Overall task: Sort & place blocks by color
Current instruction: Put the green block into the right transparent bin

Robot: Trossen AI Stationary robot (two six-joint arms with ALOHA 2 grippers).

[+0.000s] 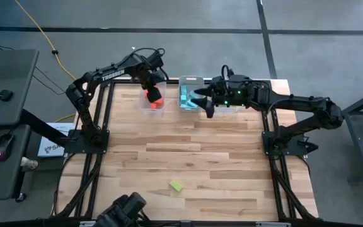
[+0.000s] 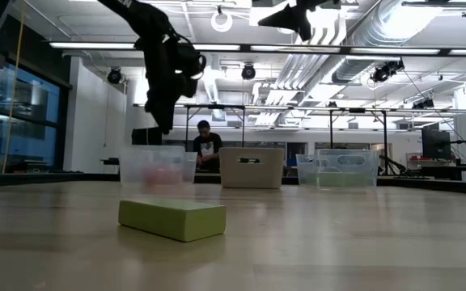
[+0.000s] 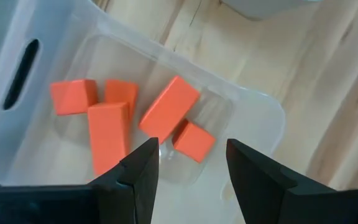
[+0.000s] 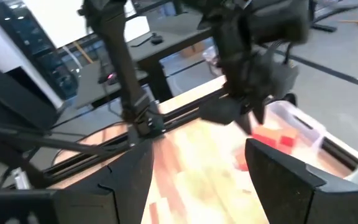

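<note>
Several red-orange blocks (image 3: 107, 124) lie on the floor of a clear bin (image 3: 253, 118) at the table's far edge, left of centre. My left gripper (image 3: 191, 168) hangs open above this bin, pointing down, with nothing between its fingers. Light blue blocks (image 1: 188, 98) lie in the middle bin (image 1: 191, 82). My right gripper (image 1: 205, 106) stands open, high above the table beside that bin, and holds nothing. One yellow-green block (image 1: 176, 185) lies flat on the table near the front edge; the low view shows this block (image 2: 172, 218) close up.
A third clear bin (image 2: 342, 168) stands right of the middle one, partly under my right arm in the high view. The three bins form a row along the far edge. A person (image 2: 207, 145) sits in the room behind the table.
</note>
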